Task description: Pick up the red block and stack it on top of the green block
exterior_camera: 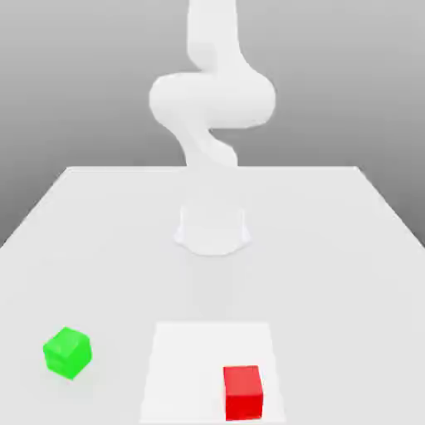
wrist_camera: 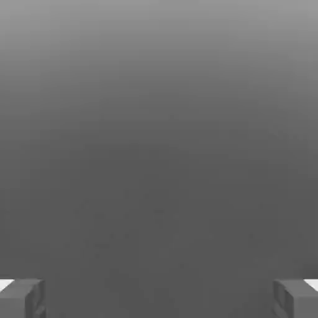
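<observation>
A white robot arm (exterior_camera: 212, 100) rises from a round base at the middle of a pale grey table (exterior_camera: 332, 249), seen in the exterior view. Near the front edge of the table, a red block (exterior_camera: 243, 392) sits on a lighter white square patch (exterior_camera: 183, 365), towards that patch's corner on the exterior view's right. A green block (exterior_camera: 67, 352) rests on the bare table well apart from it, on the exterior view's left, turned at a slight angle. In the hand view, the gripper (wrist_camera: 159, 298) has its two grey fingertips (wrist_camera: 22, 298) spread wide apart, with nothing between them, against a plain grey background.
</observation>
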Controlling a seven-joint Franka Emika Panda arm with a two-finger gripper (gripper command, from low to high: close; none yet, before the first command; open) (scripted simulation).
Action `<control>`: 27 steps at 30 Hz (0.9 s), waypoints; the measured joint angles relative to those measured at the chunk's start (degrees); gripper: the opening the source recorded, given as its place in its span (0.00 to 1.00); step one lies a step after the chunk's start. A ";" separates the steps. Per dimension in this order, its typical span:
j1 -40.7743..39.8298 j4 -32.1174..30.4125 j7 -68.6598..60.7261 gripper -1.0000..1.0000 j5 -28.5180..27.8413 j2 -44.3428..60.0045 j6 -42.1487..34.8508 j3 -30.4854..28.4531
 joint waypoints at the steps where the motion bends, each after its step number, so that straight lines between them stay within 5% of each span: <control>1: 0.00 -0.44 0.08 0.50 -0.08 2.26 0.88 0.19; 27: 1.96 -9.25 1.82 0.50 -1.84 56.42 24.20 2.28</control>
